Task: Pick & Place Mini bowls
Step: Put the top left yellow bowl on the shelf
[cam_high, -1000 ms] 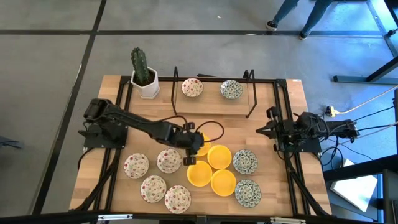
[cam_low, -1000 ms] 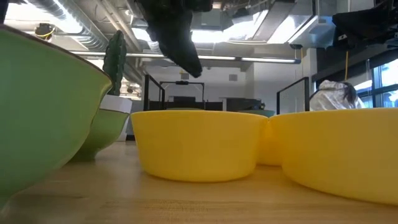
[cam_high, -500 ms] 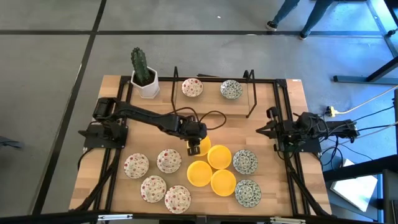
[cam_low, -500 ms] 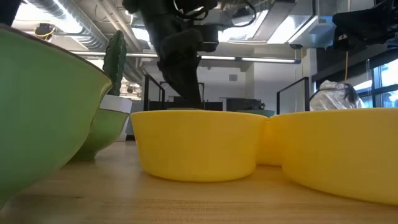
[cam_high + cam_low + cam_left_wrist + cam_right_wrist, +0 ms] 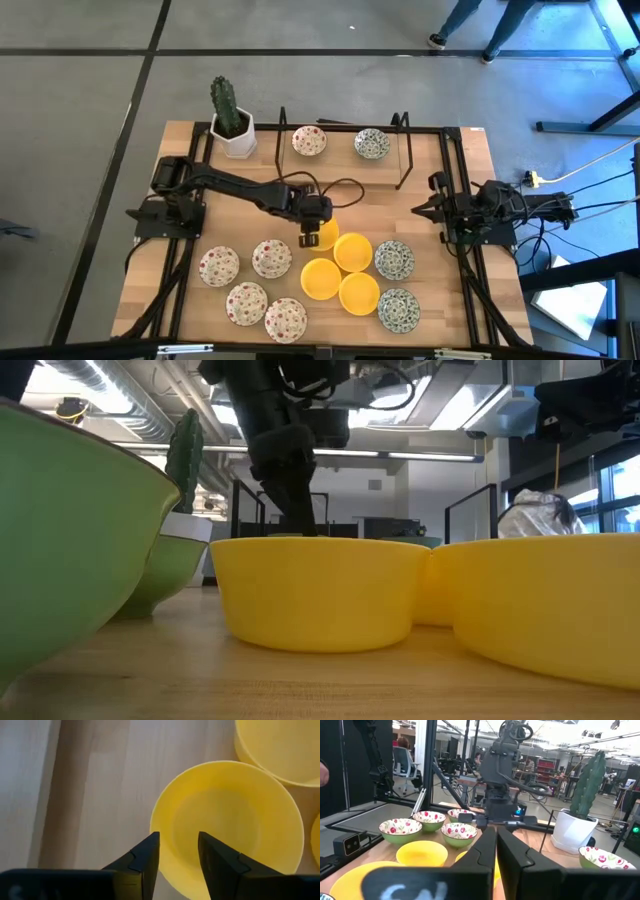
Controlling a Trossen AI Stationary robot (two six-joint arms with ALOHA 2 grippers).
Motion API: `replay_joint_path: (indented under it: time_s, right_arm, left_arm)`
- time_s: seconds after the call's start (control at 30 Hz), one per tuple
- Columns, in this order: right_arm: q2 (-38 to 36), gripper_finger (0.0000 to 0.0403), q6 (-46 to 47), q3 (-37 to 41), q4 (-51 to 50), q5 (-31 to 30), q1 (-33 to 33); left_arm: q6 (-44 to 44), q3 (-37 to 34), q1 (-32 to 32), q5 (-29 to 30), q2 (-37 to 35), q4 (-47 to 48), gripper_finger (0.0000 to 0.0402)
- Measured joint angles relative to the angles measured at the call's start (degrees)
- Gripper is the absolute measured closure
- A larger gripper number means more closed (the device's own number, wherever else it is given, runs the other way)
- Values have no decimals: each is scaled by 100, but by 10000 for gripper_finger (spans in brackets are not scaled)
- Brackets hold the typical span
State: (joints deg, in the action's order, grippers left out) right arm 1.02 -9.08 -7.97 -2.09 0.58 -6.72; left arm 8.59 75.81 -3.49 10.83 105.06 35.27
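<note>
Several mini bowls sit on the wooden table: yellow ones in the middle [image 5: 352,252], red-speckled ones [image 5: 246,303] toward the near left, green-grey ones [image 5: 394,260] to the right. My left gripper [image 5: 311,238] points down, open, over the far-left yellow bowl [image 5: 235,815]. One finger [image 5: 149,851] is at the bowl's rim and the other [image 5: 215,855] is over its inside. In the low view the left gripper [image 5: 300,525] dips behind a nearer yellow bowl [image 5: 315,590]. My right gripper [image 5: 418,210] waits shut at the table's right side. My left gripper comes at the yellow bowl's far rim from above, pointing down, with its open fingers astride that rim. I cannot tell whether either finger touches the bowl. The bowl rests flat on the table.
A black wire rack [image 5: 405,150] at the far side stands around one red-speckled bowl [image 5: 309,141] and one green-grey bowl [image 5: 372,144]. A white pot with a cactus [image 5: 232,125] stands at the far left corner. A person's legs [image 5: 470,25] show beyond the table.
My left gripper has come down toward the far-left yellow bowl, shifted slightly toward the far edge, and turned a little, still slanting down. The bowls have stayed in place.
</note>
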Motion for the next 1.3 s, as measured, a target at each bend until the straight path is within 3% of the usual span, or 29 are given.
replay_joint_path:
  time_s: [0.5,0.83,1.07,1.3]
  right_arm:
    - [0,386,-18,0,-58,0,0]
    - [0,386,-15,0,-76,1,1]
    - [0,386,-17,0,-79,1,0]
    - [0,386,-11,0,-81,0,0]
  left_arm:
    - [130,0,224,-402,313,91,272]
    - [115,-1,256,9,470,17,272]
    - [-130,8,202,-119,328,-130,272]
    - [-176,152,231,350,292,79,272]
